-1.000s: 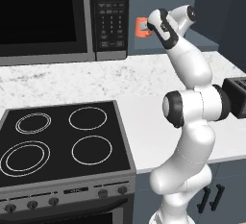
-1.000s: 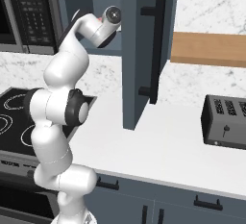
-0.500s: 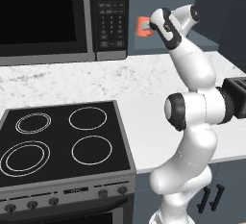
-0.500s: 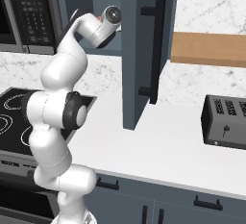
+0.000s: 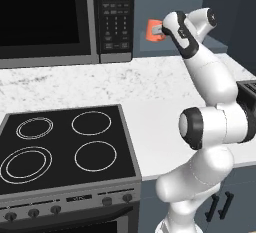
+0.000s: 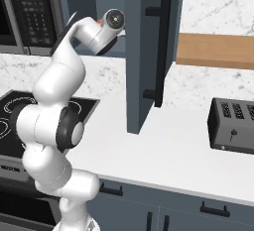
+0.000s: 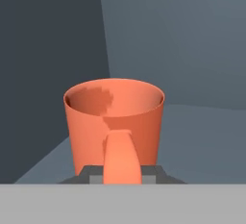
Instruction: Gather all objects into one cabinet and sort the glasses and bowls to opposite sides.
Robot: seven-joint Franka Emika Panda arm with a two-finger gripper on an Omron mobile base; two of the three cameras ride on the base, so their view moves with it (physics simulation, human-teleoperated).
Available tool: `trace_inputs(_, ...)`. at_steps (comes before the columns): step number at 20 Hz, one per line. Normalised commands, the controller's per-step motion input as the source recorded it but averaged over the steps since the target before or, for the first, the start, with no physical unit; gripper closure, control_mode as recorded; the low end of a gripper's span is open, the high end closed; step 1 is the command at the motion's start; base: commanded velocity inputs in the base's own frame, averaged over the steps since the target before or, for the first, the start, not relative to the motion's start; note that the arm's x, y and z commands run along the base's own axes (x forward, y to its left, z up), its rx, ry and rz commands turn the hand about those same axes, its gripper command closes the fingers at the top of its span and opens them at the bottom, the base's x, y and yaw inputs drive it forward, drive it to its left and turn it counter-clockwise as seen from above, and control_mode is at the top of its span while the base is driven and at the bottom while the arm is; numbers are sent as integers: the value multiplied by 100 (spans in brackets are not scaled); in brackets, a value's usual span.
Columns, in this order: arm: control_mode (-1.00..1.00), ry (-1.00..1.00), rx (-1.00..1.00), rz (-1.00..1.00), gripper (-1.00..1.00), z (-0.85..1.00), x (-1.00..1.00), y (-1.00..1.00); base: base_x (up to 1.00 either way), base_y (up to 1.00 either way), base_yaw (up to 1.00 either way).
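Arm raised high, hand [image 5: 159, 30] clamped on something orange.

Orange cup [image 7: 115, 122]; slate-blue cabinet [image 6: 144, 51]; white counter [image 5: 150, 97]; black stove [image 5: 60, 147].

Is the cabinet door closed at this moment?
No. In the right base view the cabinet door stands swung out edge-on over the counter, with the arm reaching in beside it.
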Motion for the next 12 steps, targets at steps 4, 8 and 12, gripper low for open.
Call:
trace_inputs(4, -100, 0, 0, 0, 100, 0, -44, 0, 0, 0, 0)
trace_inputs(8, -100, 0, 0, -2, 100, 1, -44, -1, 0, 0, 0)
trace_inputs(12, -100, -1, 0, -7, 100, 1, -65, -8, 0, 0, 0)
